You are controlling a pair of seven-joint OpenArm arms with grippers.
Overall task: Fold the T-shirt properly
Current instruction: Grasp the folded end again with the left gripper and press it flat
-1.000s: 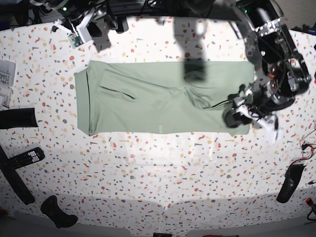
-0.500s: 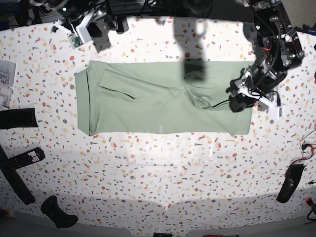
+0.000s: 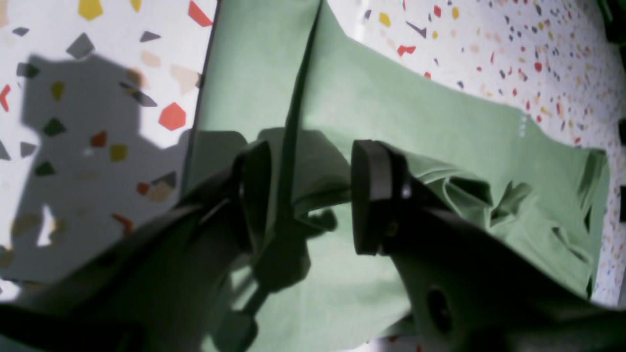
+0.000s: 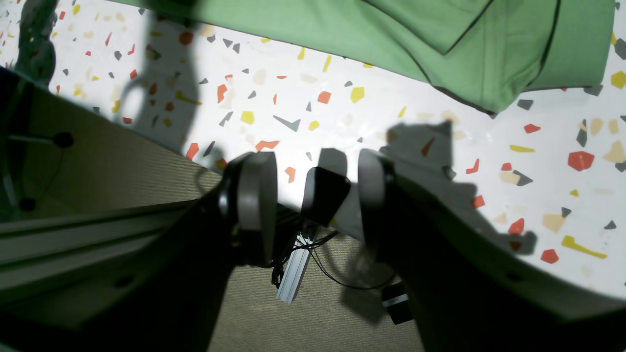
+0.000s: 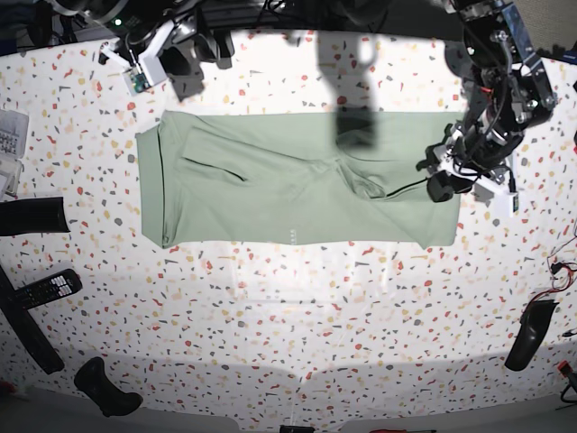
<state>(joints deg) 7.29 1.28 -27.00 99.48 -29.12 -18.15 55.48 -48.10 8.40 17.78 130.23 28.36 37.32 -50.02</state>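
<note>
The left gripper (image 3: 310,195) stands with its two dark pads parted, the large pale sage-green soft fabric T-shirt (image 5: 297,180) lying on the tabletop well below them; the pads pinch nothing. It sits over the shirt's edge on the base view's right. The right gripper (image 4: 313,195) hangs released and empty above the bare white speckled terrazzo tabletop (image 5: 297,307), near the table's far edge and apart from the cloth. The shirt lies spread as a long flat band across the tabletop's middle, rumpled near the left gripper. It looks light, limp and prone to sagging, so it is best taken at a hem or corner, pinching both layers together
</note>
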